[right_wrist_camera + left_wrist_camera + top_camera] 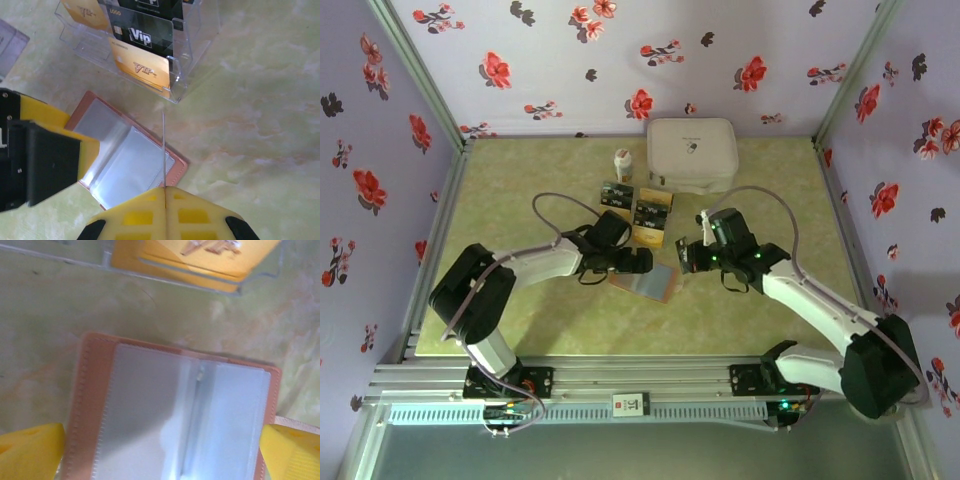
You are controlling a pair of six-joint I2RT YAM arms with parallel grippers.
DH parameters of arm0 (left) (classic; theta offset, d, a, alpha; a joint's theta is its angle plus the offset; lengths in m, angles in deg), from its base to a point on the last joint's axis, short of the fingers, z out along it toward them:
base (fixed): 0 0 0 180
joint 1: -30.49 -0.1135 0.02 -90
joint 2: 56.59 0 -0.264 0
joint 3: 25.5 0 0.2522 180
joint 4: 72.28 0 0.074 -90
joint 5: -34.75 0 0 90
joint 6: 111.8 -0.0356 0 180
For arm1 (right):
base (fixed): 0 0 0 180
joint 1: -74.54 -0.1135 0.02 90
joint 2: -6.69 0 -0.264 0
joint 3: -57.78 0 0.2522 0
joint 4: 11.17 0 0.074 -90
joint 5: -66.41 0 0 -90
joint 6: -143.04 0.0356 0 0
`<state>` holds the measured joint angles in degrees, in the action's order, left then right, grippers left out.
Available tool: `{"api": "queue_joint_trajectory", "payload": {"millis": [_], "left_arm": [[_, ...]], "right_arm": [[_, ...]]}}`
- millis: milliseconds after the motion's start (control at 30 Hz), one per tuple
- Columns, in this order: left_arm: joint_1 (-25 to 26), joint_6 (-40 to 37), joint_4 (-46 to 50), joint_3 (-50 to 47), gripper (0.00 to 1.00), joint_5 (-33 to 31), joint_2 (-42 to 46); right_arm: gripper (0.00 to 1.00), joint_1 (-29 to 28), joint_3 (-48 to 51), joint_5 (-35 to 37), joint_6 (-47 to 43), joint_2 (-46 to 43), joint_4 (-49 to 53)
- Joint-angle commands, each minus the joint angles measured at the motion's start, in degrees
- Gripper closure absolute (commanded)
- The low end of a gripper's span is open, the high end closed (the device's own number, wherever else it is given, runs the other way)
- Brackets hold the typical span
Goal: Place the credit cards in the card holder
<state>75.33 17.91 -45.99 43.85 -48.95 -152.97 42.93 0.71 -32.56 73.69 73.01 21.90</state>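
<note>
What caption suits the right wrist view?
The right gripper pinches a thin card edge-on by the open holder; more cards stand in a clear rack.

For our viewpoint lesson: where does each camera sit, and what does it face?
Top external: above and behind, looking down on table, left arm, right arm.
Left wrist: looks down on open card holder between its open jaws.
Right wrist: looks past shut jaws gripping an edge-on credit card toward card stand.
Shared: card holder.

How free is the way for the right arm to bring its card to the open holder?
Probably yes, it looks free. The right fingers hold a card edge-on close over the holder, with nothing between them. The left fingers straddle the holder's sides, yet much of its inside lies uncovered.
</note>
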Motion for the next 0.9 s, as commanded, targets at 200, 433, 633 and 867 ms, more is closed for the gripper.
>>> {"api": "queue_joint_trajectory", "payload": {"millis": [200,433,633,867], "left_arm": [[9.1,9.19,-5.57,-6.67,0.0,-3.24,5.75],[10.73,13.89,-5.31,-13.16,0.0,-11.03,12.52],[7.62,11.71,-1.16,-12.55,0.0,-13.18,16.46],[2.71,5.52,2.62,-6.92,0.0,-12.64,14.34]], "right_arm": [[1.0,1.03,1.3,0.55,0.71,-1.04,0.57],[1.0,1.11,1.03,-0.97,0.88,-0.84,-0.18],[1.0,1.12,0.76,-3.83,2.67,-1.1,-1.12],[1.0,1.12,2.17,-6.67,6.46,-3.37,-2.6]]}}
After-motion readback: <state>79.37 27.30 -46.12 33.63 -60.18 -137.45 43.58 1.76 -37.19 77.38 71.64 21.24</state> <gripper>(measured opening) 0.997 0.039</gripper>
